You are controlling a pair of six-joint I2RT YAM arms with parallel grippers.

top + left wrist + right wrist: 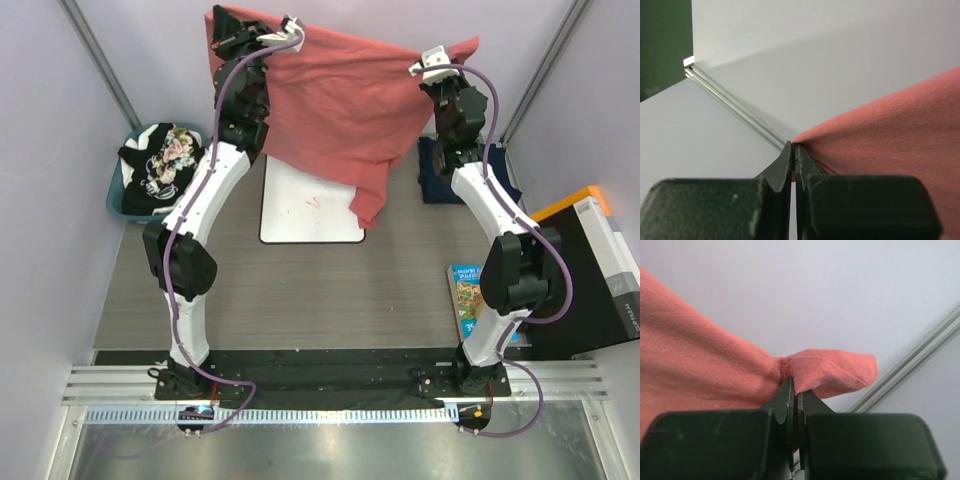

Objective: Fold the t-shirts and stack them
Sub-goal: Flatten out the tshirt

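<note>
We see the salmon t-shirt (340, 100) held up at the far end of the table (300, 290), its top edge stretched from left to right between the two arms and its body hanging down in loose folds. The lowest tip of the cloth dangles by the near right corner of the white board (310, 205); we cannot tell whether it touches the board. The left gripper (794, 147) is clamped on the shirt's upper left corner, its fingers pressed together with only a sliver of salmon cloth between them. The right gripper (795, 386) is likewise pinched tight on the upper right corner, where a small flap of cloth bunches just past the fingertips. Both arms rise from their bases at the near edge, bend at the elbow over the middle of the table and reach far and high, with the wrists pointed towards the back wall. Behind the right arm a dark navy t-shirt (436, 172) lies on the table to the right of the board. At far left, black and floral-printed t-shirts (165, 160) are heaped in a teal basket (118, 205). Near the right arm's elbow lie a colourful book (468, 290) and, further right, a black box (600, 275).
</note>
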